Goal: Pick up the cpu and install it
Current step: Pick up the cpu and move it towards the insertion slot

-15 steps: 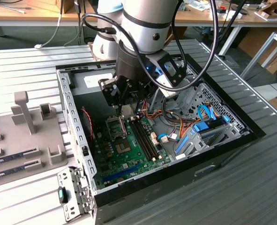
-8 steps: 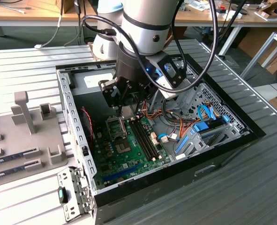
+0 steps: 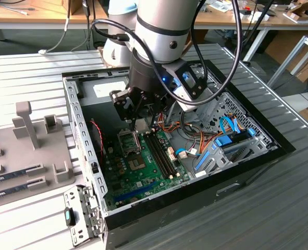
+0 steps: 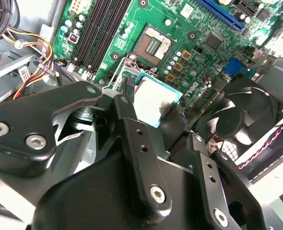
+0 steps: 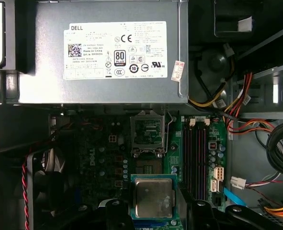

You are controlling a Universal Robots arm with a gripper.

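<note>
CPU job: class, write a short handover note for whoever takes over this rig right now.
The gripper is shut on the cpu, pinching two opposite edges.
The cpu hangs above the motherboard, short of the socket.
Done: pickup.
Left: install; the socket is open and bare, cpu not seated.

Silver arm (image 3: 159,31), looped black cables (image 3: 239,41), black screw-studded gripper (image 4: 153,103)
</note>
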